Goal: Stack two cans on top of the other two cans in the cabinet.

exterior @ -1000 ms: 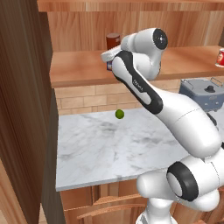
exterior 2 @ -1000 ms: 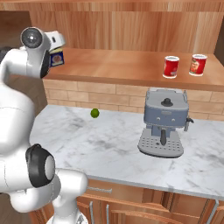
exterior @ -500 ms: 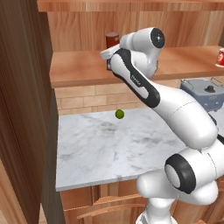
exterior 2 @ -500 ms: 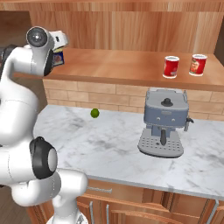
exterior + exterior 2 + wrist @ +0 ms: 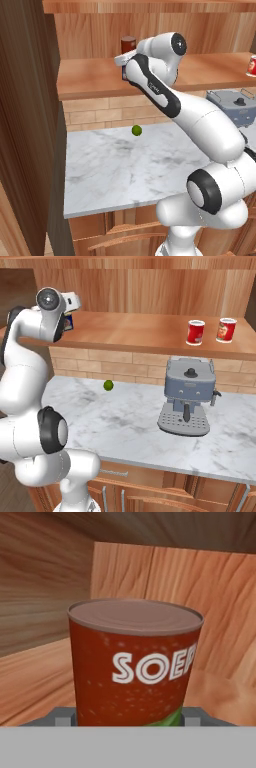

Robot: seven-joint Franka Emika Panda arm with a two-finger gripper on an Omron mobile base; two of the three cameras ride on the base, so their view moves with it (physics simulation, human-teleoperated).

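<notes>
Hand view is showing the cabinet (image 5: 45,577) enclosing the dark red can (image 5: 134,662), which the gripper (image 5: 132,721) is grasping at its base; it is sitting above the blue tin (image 5: 68,322), so releasing should wait until it is centred and level.

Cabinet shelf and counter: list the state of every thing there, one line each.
Gripper: shut on the dark red can.
Dark red can: upright, held at the left end of the cabinet shelf.
Blue can: on the shelf, mostly hidden by the arm.
Two red cans: upright, side by side at the right, not stacked.
Coffee machine: standing on the counter.
Lime: lying loose on the counter.
</notes>
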